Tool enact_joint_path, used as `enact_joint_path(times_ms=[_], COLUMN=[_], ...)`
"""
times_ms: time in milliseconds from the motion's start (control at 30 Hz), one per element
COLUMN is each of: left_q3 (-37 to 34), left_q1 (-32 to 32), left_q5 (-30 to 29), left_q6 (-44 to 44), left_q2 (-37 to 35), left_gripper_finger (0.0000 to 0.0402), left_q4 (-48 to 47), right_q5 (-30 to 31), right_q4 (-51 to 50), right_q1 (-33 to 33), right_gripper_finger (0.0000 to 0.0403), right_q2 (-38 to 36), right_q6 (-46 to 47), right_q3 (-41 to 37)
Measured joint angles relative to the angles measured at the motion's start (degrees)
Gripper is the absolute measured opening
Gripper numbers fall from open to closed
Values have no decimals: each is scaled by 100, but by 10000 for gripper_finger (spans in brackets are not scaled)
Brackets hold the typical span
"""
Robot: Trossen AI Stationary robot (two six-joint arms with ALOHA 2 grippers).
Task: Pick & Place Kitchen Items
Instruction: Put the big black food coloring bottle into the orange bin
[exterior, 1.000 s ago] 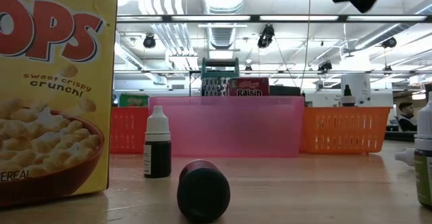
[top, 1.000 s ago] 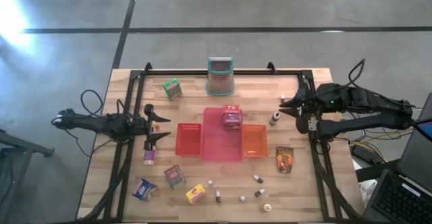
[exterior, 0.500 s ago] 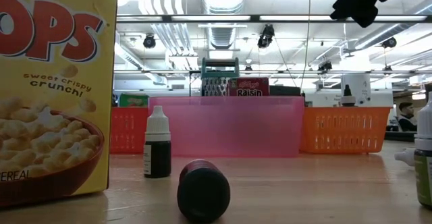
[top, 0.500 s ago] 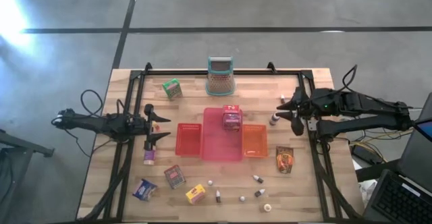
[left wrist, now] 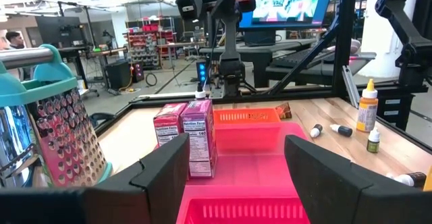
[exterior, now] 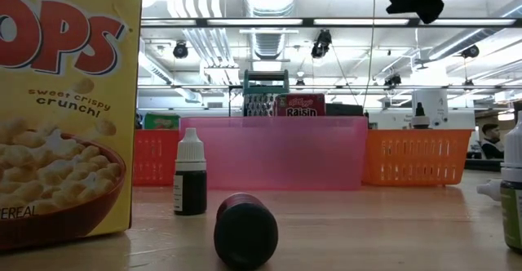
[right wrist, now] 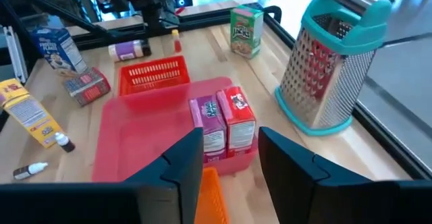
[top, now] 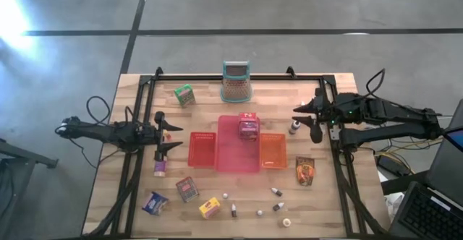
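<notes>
- Right end effector (top: 307,119) at 3 o'clock on the table (top: 318,204), raised, fingers parted, nothing between them.
- Left end effector (top: 162,131) at 9 o'clock, fingers spread, empty.
- Two small boxes (top: 247,125), pink and red, upright together in the pink tray (top: 239,160) at centre.
- Small bottle (top: 294,127) just beside the right end effector.
- Green box (top: 184,95) at 11 o'clock.
- Orange packet (top: 304,171) at 4 o'clock.
- Yellow box (top: 210,208), blue box (top: 155,203) and tiny bottles (top: 277,191) along 6 o'clock.
- Grater (top: 235,82) at 12 o'clock.
</notes>
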Motion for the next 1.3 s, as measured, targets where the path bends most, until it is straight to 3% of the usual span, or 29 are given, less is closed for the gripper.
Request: enact_joint_path(times_ms=[300,600,733,967,1300], left_q3=[0,0,0,0,0], left_q1=[0,0,0,0,0], left_q5=[1,2,0,1,2], left_q6=[0,1,1,-1,1], left_q2=[0,0,0,0,0], left_gripper_finger=[248,248,248,248,248], left_q4=[0,0,0,0,0], right_q5=[2,4,122,1321,1373], right_q4=[413,1492,956,-678,-2014], right_q1=[4,4,-63,-79,-74], right_gripper_finger=[95,59,53,81,162], right_q2=[195,525,715,932,954], right_q6=[-252,-643,-630,582,1752], right_q3=[-9,-5,101,298,627])
